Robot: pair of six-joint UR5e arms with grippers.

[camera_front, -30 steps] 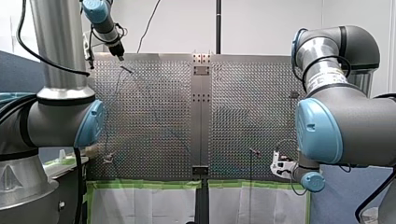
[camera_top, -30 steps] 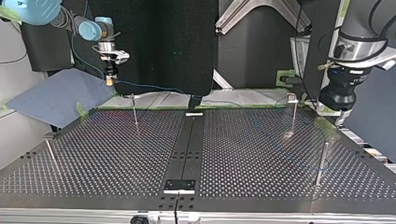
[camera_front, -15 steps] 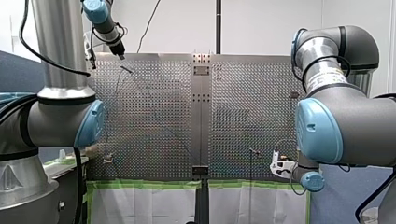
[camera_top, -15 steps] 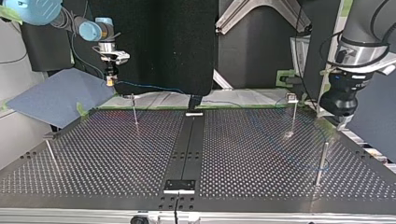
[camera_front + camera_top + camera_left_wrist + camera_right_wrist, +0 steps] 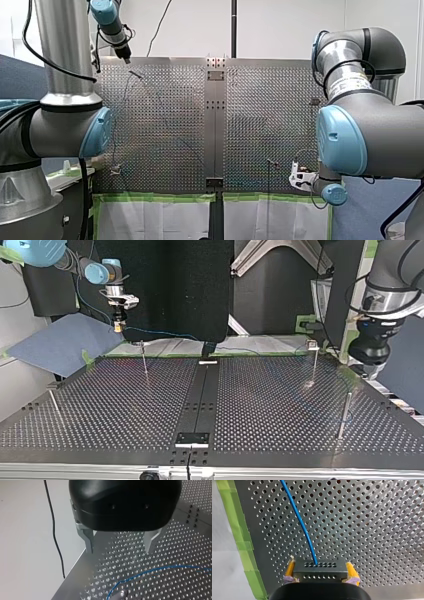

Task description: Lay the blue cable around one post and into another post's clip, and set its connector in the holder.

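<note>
My right gripper [image 5: 320, 574] is clamped on the connector [image 5: 319, 567], its yellow pads pressing the dark block's two short sides. The blue cable [image 5: 299, 520] leaves the block's front face and runs straight ahead of me over the surface [image 5: 374, 530], close to its green-taped edge [image 5: 239, 542]. So the cable's long axis points away from this gripper, toward the middle of the surface.

My left gripper [image 5: 120, 550] has its metal fingers wide apart and holds nothing. It hovers above the opposite corner, where the cable curves past a post [image 5: 121, 594] ahead of and below the fingers. I judge the right arm must carry the connector on, since only it has hold of the cable.

The right wrist view alone proves the clamp. The top view shows that gripper raised off the edge with the cable sagging from it. I cannot pick out the holder with certainty.
</note>
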